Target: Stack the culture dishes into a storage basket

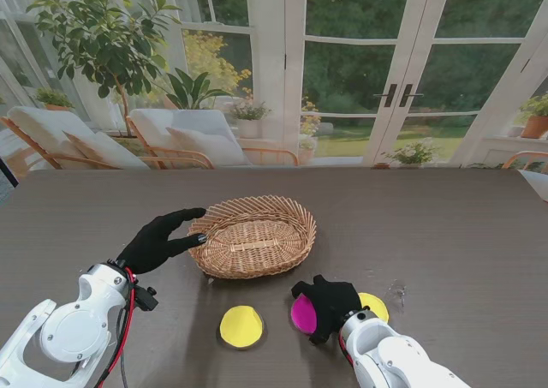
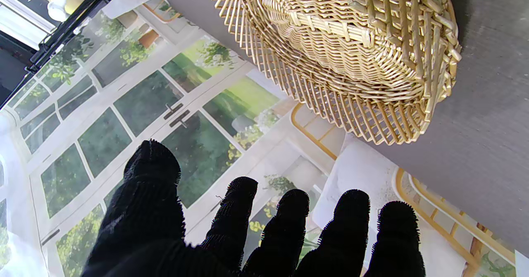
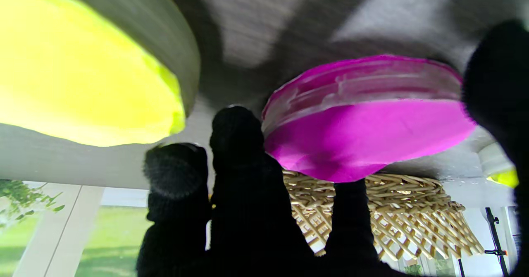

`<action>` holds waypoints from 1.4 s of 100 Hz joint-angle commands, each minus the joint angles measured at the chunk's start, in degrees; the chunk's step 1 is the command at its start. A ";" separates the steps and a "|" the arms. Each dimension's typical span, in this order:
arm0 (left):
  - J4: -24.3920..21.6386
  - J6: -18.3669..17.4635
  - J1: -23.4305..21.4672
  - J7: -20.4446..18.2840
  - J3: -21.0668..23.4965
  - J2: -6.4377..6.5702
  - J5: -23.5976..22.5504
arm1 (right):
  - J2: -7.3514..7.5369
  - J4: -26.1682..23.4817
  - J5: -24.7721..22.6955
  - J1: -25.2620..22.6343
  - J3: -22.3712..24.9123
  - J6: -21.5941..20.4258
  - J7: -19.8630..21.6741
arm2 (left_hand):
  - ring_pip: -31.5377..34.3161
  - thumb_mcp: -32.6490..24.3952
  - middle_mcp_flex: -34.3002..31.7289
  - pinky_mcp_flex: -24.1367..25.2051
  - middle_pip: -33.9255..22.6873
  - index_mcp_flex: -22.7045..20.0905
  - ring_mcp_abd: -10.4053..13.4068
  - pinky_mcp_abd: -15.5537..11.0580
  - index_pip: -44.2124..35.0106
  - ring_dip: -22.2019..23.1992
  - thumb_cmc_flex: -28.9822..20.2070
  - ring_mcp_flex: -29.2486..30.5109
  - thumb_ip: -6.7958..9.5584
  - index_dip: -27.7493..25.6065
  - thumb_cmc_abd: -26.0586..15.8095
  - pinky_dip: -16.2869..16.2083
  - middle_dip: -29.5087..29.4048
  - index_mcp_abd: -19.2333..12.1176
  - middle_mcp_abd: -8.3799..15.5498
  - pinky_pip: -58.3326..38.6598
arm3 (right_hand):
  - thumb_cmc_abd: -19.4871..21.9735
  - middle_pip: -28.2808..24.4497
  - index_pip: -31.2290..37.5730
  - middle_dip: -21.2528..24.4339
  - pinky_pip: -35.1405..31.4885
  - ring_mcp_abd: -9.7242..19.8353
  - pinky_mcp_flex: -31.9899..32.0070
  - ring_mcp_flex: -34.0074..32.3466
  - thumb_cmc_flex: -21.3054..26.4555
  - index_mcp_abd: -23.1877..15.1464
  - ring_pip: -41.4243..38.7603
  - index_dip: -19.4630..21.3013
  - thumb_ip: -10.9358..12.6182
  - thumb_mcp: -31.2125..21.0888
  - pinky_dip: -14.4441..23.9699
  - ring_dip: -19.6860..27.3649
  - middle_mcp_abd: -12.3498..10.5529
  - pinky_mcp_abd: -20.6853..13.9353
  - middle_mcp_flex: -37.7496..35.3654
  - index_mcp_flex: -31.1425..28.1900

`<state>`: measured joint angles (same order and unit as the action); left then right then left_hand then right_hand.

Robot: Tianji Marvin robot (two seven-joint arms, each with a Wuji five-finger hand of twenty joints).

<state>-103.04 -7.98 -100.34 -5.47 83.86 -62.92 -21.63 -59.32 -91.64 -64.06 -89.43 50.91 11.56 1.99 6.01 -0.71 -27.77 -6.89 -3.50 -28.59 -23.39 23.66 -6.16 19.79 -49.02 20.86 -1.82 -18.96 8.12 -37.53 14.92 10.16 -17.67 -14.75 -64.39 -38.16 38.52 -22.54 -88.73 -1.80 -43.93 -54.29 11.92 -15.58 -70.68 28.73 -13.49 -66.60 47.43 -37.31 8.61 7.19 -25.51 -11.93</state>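
Now | right hand (image 1: 328,303) grasps tilted magenta dish (image 1: 302,313) | left hand (image 1: 160,239) released

Home sunroom or conservatory. Dark wood-grain tabletop (image 1: 445,234) as landmark. Beyond its far edge: white-framed glass French doors (image 1: 398,71) with dark handles, garden greenery outside. Far left of tabletop: cushioned wooden lounge chairs (image 1: 180,140), tall potted tree (image 1: 103,37). Small potted flowers (image 1: 250,114) along window line. Daylight throughout.
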 commanded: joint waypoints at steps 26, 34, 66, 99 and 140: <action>-0.55 0.33 -0.33 -1.49 0.28 -0.01 0.44 | -0.14 1.38 0.53 0.05 -0.94 0.10 0.44 | -0.68 1.19 0.30 0.22 0.71 0.41 -0.83 0.71 0.92 0.35 -1.64 -0.23 1.56 0.34 -3.35 -0.93 -0.35 0.22 -0.01 2.22 | -1.94 -4.07 4.08 -1.96 -5.81 2.65 -2.01 -6.72 6.10 -2.03 -3.47 0.75 2.92 -8.03 -0.06 -0.05 0.10 -0.45 -9.68 -3.22; -0.65 0.36 -0.44 -1.49 0.35 -0.01 0.46 | -0.11 1.48 0.59 0.12 -1.04 -0.01 0.51 | -0.71 1.20 0.32 0.21 0.71 0.49 -0.82 0.78 0.95 0.34 -1.66 -0.30 1.56 0.35 -3.37 -0.94 -0.35 0.34 -0.05 2.21 | -1.69 -3.50 3.82 -1.82 -5.86 2.64 -2.06 -6.61 5.36 -2.03 -3.35 0.34 2.88 -7.74 -0.26 0.02 0.20 -0.35 -9.18 -2.61; -0.83 0.25 -0.77 -1.41 0.73 -0.04 0.56 | 0.09 2.14 0.80 0.89 -2.08 -0.49 1.52 | -0.73 1.20 0.35 0.21 0.72 0.37 -0.93 0.78 0.92 0.34 -1.73 -0.29 1.56 0.34 -3.44 -0.93 -0.36 0.40 -0.18 2.23 | -0.62 -4.05 4.38 -2.09 -6.36 3.44 -3.46 -8.93 6.88 -1.93 -3.84 -0.41 3.44 -8.13 -0.76 0.10 0.10 -0.35 -11.62 -4.41; -1.09 0.10 -1.22 -1.21 1.17 -0.08 0.58 | -0.27 2.87 1.38 0.71 -1.99 -0.50 -1.19 | -0.73 1.21 0.45 0.20 0.74 0.26 -0.94 0.76 0.90 0.34 -1.70 -0.28 1.56 0.34 -3.50 -0.93 -0.38 0.35 -0.33 2.22 | -0.77 -4.26 6.68 -2.49 -6.91 4.44 -6.48 -12.25 8.44 -1.76 -3.78 -0.76 3.85 -9.89 -1.66 0.57 -0.23 0.07 -14.12 -5.38; -1.23 -0.19 -1.58 -0.90 1.70 -0.16 0.67 | -0.79 -2.59 2.96 -3.17 2.68 -1.69 -1.37 | -0.72 1.24 0.54 0.21 0.76 0.30 -0.86 0.72 0.92 0.34 -1.66 -0.25 1.55 0.35 -3.58 -0.93 -0.41 0.36 -0.32 2.22 | -0.19 -4.32 7.41 -2.69 -7.04 4.37 -6.46 -12.12 8.42 -1.26 -3.72 -1.46 3.73 -9.76 -1.97 0.61 0.21 0.07 -13.38 -5.73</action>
<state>-103.71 -8.03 -101.69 -5.47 85.43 -62.93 -21.18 -59.99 -92.57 -61.50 -91.63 53.35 10.38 -0.60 6.01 -0.71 -27.77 -6.90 -3.50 -28.59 -23.90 23.66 -6.16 19.79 -49.03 20.87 -1.82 -18.97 7.51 -37.66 14.92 10.27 -17.80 -14.16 -65.06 -39.96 40.55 -24.03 -91.48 1.67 -44.49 -63.87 18.83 -15.52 -73.19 27.25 -12.39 -69.06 47.10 -37.20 11.79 7.19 -36.21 -15.41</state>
